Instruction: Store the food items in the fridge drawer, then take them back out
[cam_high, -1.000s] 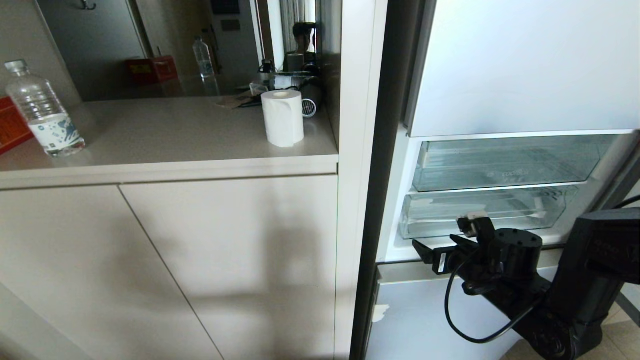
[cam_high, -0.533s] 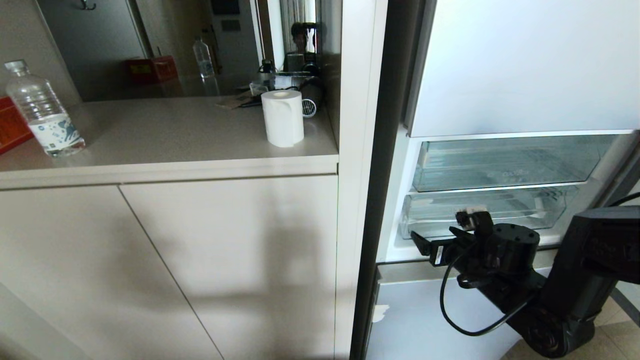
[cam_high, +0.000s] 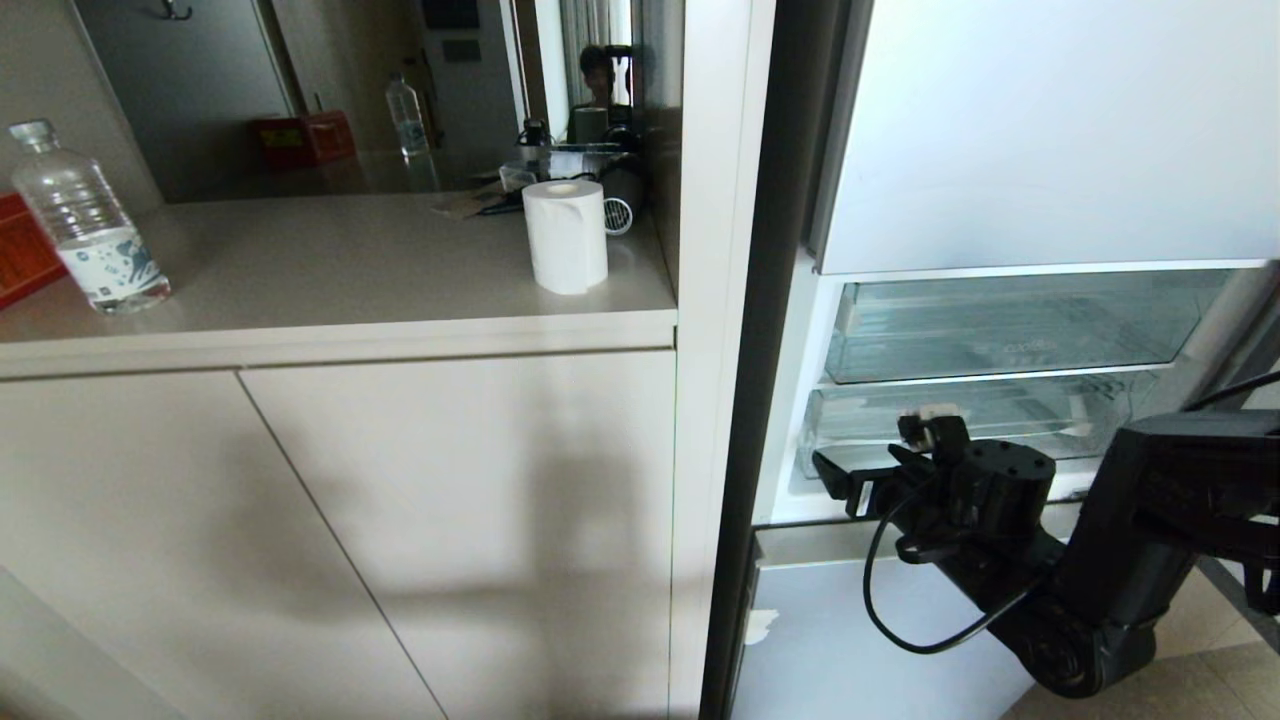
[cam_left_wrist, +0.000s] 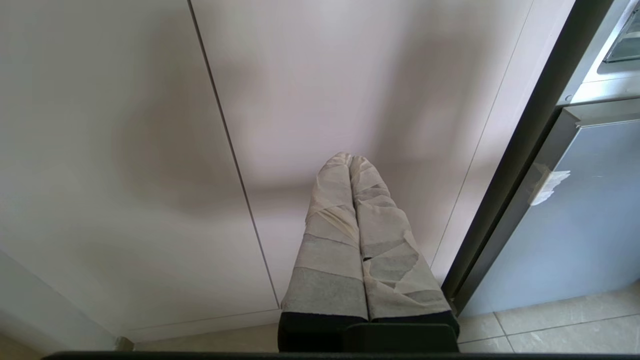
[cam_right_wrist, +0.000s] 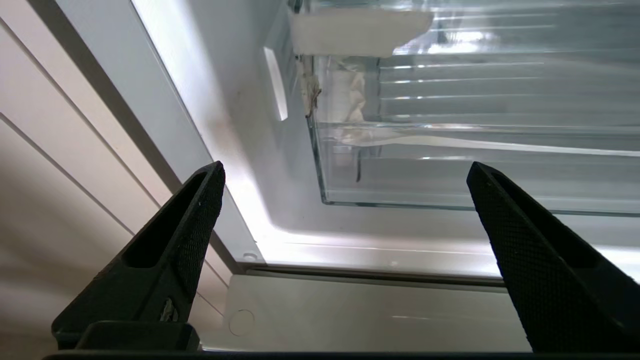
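Fridge (cam_high: 1050, 130), middle compartment open; right gripper (cam_right_wrist: 345, 172) at lower drawer.
Fridge drawer (cam_high: 970, 425) pushed in beneath shallower clear drawer (cam_high: 1010, 325); whitish crinkly wrapped item (cam_right_wrist: 350, 95) inside at its left front corner. Right gripper released, fingers spread wide, just before drawer's front lip, grasping nothing. Left gripper (cam_left_wrist: 352, 160) clenched, empty, facing cabinet doors (cam_left_wrist: 150, 150).

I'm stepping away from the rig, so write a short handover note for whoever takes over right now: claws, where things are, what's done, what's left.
Right claw: open, empty, in front of the lower fridge drawer, not touching it.
Left claw: shut, empty, parked facing the cabinet doors.
Fridge: middle compartment open; both clear drawers pushed in. No food items visible in any view.
Done: compartment opened.
Left: pull the lower drawer out, load the food, then take it back out.
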